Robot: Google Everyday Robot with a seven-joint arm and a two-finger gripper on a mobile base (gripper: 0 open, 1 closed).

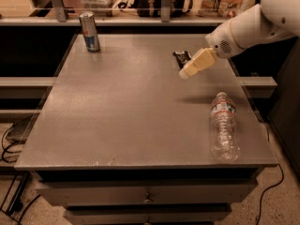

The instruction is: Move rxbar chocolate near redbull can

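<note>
Gripper (183, 74): over table (122, 107), just at bar's 5 o'clock; grip state cannot tell.
Bar (181, 56): flat, table's 1 o'clock.
Can (89, 32): upright, 11 o'clock corner.
Bottle (223, 125): lying, 4 o'clock.

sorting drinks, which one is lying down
The water bottle, on its side at right; the redbull can stands upright. The gripper hovers beside the rxbar chocolate.

One can (89, 31), bar (181, 57), bottle (223, 125), hand (185, 73)

Grey table (131, 107) with drawers (147, 198) is standing on speckled floor (274, 207), cables (8, 146) trailing, maybe shelving (140, 20) behind, gripper (185, 72) hovering over its far-right side.
</note>
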